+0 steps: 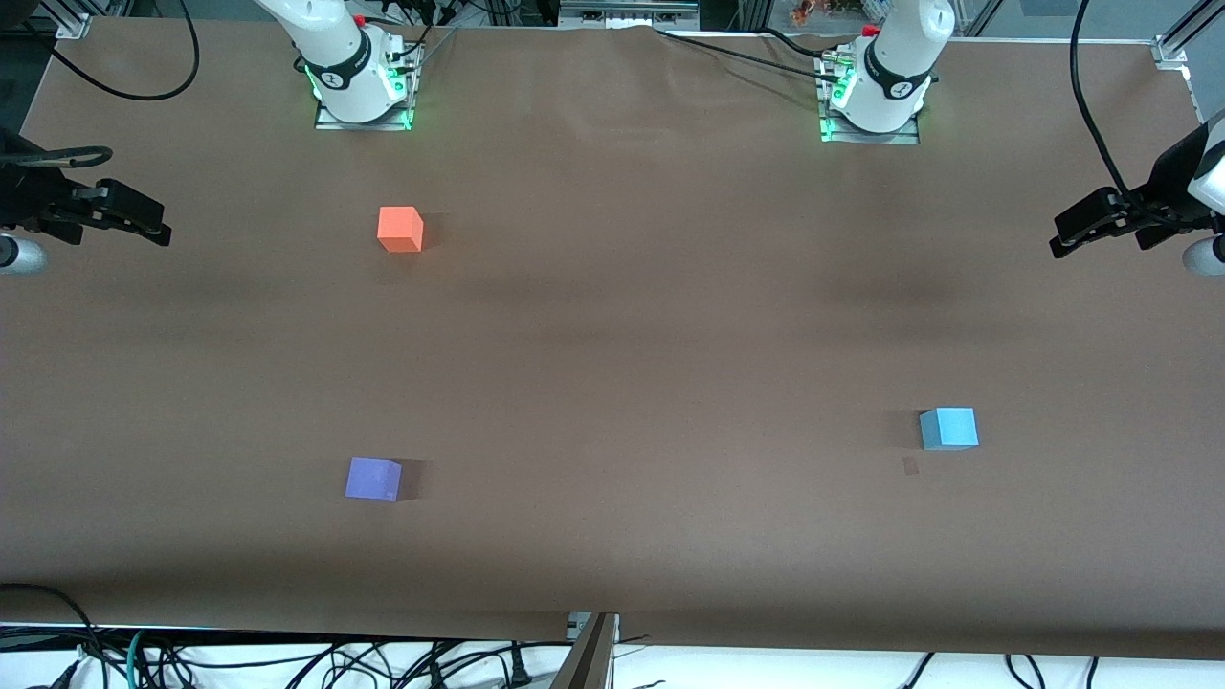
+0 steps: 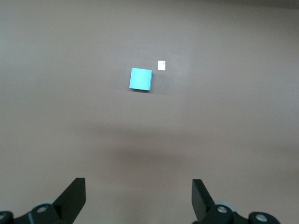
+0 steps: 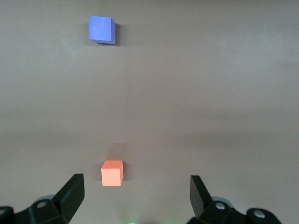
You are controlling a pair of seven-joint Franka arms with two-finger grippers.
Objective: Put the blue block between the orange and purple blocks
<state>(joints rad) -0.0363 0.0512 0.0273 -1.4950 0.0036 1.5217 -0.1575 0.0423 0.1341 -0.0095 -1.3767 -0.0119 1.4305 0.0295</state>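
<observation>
My left gripper (image 2: 138,200) and right gripper (image 3: 135,198) hang spread, empty, at the table's ends; blue block (image 1: 948,428) sits flat, well apart from orange block (image 1: 400,229) and purple block (image 1: 372,478).

The right gripper (image 3: 135,196) hangs above the brown table (image 3: 210,93) with its two dark fingers (image 3: 72,191) spread wide and holding nothing; the orange block (image 3: 112,172) sits on the table; the purple block (image 3: 102,30) lies well apart from it
</observation>
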